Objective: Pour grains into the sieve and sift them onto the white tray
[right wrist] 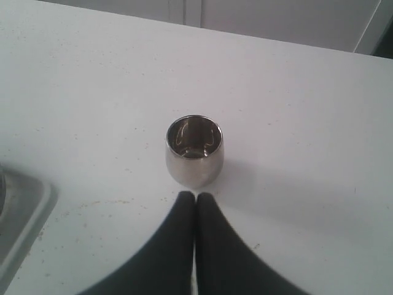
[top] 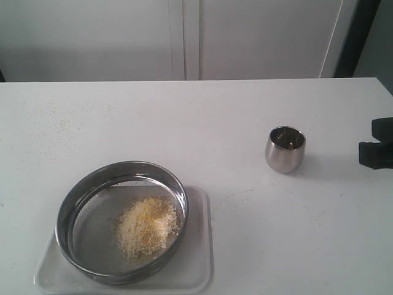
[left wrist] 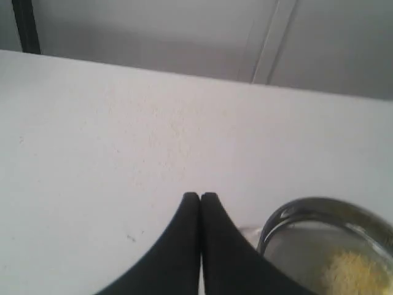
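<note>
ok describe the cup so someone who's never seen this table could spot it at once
On the white table, look away from the tray and sieve at the near left, toward the right side. The cup stands there upright, alone on bare tabletop. It is shiny steel like the sieve, but small, rounded and narrow-mouthed, with no mesh.

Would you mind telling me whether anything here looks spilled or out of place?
Yes: stray grains speckle the table beyond the sieve, outside the white tray. The cup stands upright.
</note>
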Controlling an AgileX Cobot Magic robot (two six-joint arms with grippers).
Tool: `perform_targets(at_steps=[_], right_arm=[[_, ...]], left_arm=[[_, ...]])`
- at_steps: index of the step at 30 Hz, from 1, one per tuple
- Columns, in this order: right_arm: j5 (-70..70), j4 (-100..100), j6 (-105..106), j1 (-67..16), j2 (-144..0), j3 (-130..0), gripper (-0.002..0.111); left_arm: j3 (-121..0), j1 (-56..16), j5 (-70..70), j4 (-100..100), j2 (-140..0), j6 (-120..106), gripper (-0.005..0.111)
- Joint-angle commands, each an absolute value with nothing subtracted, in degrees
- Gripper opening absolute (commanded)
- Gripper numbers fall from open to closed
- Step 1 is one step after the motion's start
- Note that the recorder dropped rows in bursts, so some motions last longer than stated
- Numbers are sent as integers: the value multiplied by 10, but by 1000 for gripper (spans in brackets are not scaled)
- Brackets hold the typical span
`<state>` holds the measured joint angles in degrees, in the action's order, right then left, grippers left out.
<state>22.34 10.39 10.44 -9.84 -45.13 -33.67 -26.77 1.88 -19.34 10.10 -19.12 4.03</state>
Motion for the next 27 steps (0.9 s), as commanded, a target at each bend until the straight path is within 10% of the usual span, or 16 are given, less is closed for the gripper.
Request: perform_targets(at_steps=[1, 27], right_arm=[[227, 106, 103, -96, -447, -335, 0], [229, 131, 103, -97, -421, -333, 0]], left_arm=[[-346, 15, -279, 97, -285, -39, 0], [-549, -49, -483, 184, -693, -154, 13]])
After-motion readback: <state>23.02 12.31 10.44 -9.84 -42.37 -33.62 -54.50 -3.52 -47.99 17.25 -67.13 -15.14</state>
